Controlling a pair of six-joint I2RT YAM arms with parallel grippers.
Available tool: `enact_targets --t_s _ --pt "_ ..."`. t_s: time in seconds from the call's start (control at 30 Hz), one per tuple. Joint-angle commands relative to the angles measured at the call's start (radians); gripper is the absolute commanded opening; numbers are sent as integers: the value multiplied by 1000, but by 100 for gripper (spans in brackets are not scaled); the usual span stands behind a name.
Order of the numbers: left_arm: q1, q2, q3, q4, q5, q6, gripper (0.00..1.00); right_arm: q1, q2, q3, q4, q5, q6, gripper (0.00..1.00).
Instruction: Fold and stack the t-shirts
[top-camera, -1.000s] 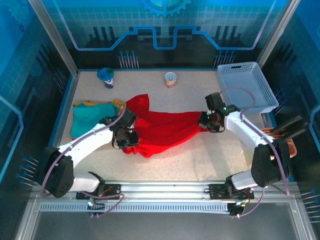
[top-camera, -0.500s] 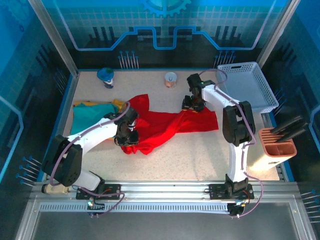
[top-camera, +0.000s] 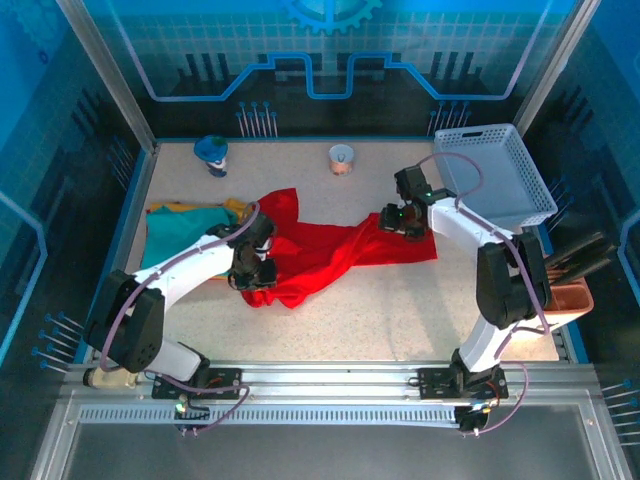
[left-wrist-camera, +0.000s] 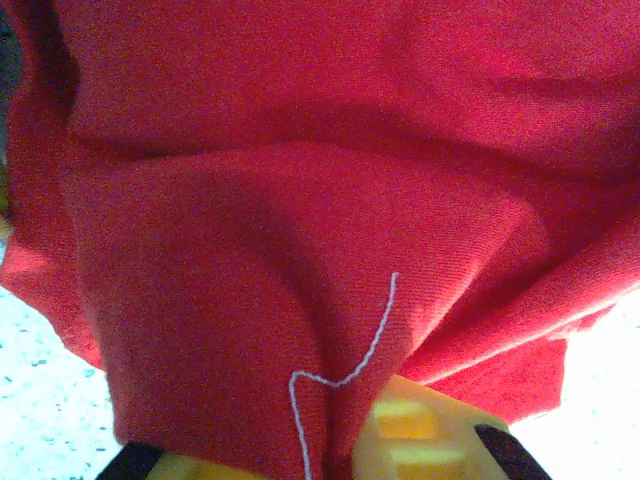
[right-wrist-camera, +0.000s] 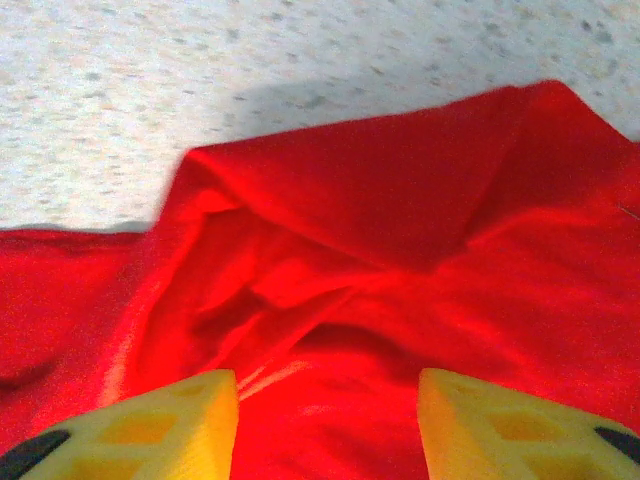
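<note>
Swinging back rightward, the right jaws now hover apart over the right end of the red t-shirt (top-camera: 330, 255), slack on the table (top-camera: 400, 310). Left jaws stay clamped on its bunched left edge; flattening likely needs a fresh grasp.

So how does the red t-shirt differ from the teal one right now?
The red t-shirt lies rumpled and spread across the middle; the teal t-shirt lies folded flat at the left side. The left gripper pinches the red t-shirt; no gripper touches the teal one. Both are plain cloth.
</note>
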Motion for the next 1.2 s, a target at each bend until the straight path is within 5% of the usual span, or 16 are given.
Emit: enact_targets --t_s 0.0,0.57,1.17 --pt "8 -27 -21 -19 13 11 13 -46 45 -10 50 -38 -7 49" --pt "8 -39 -32 -14 22 -4 13 -66 277 324 5 -102 -24 42" --pt "8 -29 -32 -6 31 -10 13 -156 150 51 72 -78 -38 26"
